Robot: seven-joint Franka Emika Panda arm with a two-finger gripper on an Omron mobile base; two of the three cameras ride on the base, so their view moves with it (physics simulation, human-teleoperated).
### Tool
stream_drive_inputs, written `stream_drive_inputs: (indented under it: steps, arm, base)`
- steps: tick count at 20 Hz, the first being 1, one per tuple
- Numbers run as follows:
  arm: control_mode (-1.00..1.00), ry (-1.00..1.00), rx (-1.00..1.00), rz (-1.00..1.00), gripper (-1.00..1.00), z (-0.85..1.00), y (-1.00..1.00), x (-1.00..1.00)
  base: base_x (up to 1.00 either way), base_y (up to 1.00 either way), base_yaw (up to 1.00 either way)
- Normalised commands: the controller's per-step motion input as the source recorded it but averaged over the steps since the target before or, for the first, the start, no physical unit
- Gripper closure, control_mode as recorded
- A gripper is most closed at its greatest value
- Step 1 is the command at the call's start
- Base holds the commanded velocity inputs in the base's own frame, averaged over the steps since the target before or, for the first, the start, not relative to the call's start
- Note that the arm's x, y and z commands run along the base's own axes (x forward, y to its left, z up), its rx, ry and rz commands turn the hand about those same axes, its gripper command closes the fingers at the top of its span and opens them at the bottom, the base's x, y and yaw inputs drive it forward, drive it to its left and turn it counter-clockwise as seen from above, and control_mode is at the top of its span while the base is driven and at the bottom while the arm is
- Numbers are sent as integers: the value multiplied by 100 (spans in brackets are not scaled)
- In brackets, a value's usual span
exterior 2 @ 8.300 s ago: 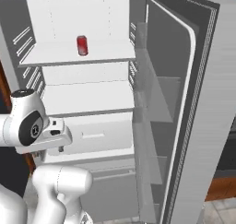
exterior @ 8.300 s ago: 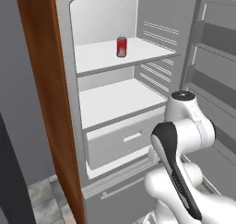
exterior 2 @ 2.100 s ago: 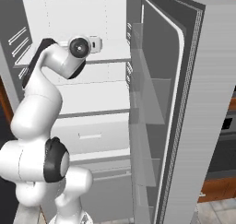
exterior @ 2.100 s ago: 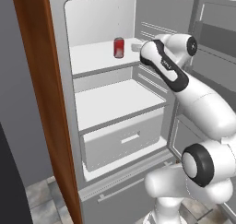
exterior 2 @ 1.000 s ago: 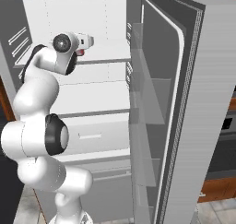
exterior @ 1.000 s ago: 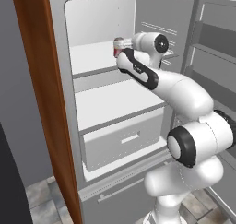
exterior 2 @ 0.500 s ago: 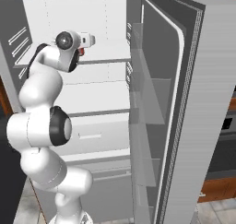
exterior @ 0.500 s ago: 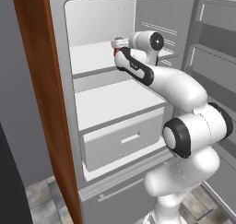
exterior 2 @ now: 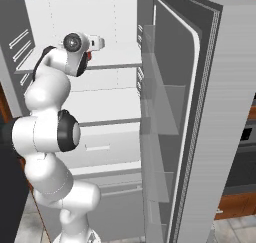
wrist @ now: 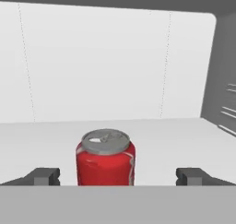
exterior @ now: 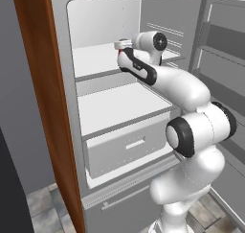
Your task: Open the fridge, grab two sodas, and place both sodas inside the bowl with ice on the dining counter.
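Fridge (exterior: 110,112): its door stands swung wide to the right of the white interior, leaving the shelves open to the front.
Upper shelf (wrist: 41,135): flat and white; the red soda can (wrist: 105,157) stands upright on it, toward the front part of the shelf, with bare shelf on both sides and behind it up to the back wall.
Gripper (wrist: 117,176): spread wide, one finger tip to each side of the red soda can, neither tip touching it; the gaps on both sides are clear.
Gripper in the base views: at the front edge of the upper shelf (exterior: 123,46), with the arm reaching in from below the shelf.
Side room: the fridge's right inner wall with its rails lies well apart from the can.
Lower shelf (exterior: 115,107): bare, under the arm's forearm.
Drawer (exterior: 125,145): closed, below the lower shelf.
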Motion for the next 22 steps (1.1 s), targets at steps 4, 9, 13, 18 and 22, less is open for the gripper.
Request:
stream_drive_inputs:
  steps: [4,9,13,18,22]
  arm:
    - [-100,1,0,0,-100,-4,7,7]
    - [-100,1,0,0,-100,-4,6,5]
    - [-100,2,0,0,-100,-2,5,8]
    - [-100,3,0,0,-100,-3,5,9]
    - [-100,3,0,0,-100,-4,5,9]
  base:
    - [0,0,0]
    - [0,0,0]
    - [0,0,0]
    - [0,0,0]
    - [0,0,0]
